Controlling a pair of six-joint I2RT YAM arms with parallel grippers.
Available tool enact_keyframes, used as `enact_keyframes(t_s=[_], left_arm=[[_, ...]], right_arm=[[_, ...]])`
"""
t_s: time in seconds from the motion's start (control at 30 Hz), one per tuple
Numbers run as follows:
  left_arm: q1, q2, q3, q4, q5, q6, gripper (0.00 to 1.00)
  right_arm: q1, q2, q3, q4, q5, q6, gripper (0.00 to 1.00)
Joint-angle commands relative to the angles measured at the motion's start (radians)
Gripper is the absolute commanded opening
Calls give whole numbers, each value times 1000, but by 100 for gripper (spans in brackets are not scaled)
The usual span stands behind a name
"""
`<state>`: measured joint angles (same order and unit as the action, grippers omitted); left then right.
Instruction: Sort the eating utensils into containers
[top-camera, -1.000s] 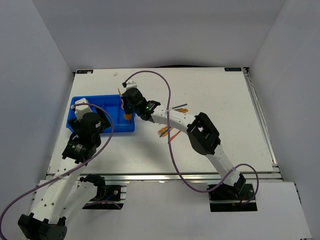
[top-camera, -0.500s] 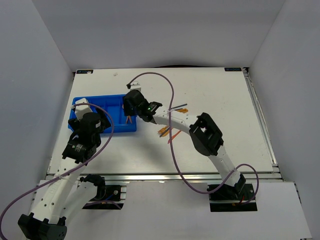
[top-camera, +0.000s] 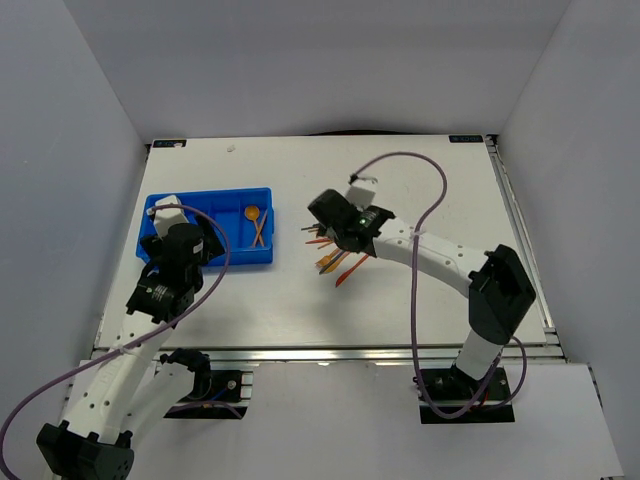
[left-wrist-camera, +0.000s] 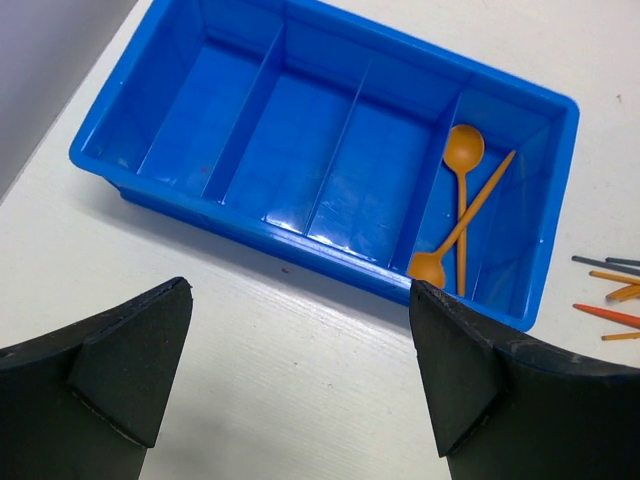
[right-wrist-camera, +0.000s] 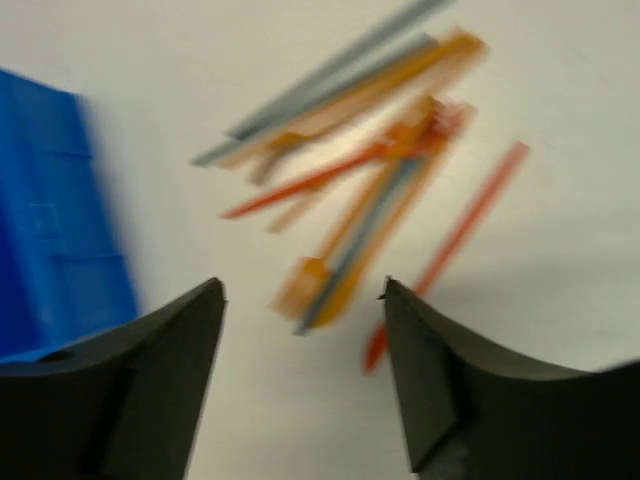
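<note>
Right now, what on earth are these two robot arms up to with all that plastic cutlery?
They are sorting cutlery into the blue tray. Two orange spoons lie crossed in its end compartment, and the other compartments hold nothing. The right gripper hangs open and empty over the loose pile of utensils lying beside the tray. The left gripper hovers open near the tray, holding nothing.

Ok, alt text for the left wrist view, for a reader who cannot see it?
A blue four-compartment tray sits on a white table, two crossed orange spoons in its rightmost compartment, the others empty. The open left gripper frames the foreground; loose utensils lie at the right edge.
</note>
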<state>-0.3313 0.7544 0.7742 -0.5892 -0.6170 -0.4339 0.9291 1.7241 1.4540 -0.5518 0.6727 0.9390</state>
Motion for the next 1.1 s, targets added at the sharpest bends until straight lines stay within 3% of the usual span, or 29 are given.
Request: enact_keyframes(t_s=[0.0,0.13,0.47,0.67,0.87,0.9,1.07], left_arm=[[-5,25,13,20,28,14,98],[-5,30,11,19,39,14,98],[-6,40,5,22,56,18,98],[-8,52,5,23,59,20,98],[-8,53,7,23,60,20,98],[-8,51,7,23,59,20,98],[-8,45,5,23,59,20,98]], right_arm=[[-12,-30,-148,-139,84,216,66],[-77,6,-198,-174,33,268,60],[-206,207,-87,-162,-31,182,51],[-239,258,-115,-119,-82,181,42],[-239,224,-221,-71,-134,236,13],[-239,212,-234,-62,-149,254,0],[-236,120,-313,-72,-167,305,0]])
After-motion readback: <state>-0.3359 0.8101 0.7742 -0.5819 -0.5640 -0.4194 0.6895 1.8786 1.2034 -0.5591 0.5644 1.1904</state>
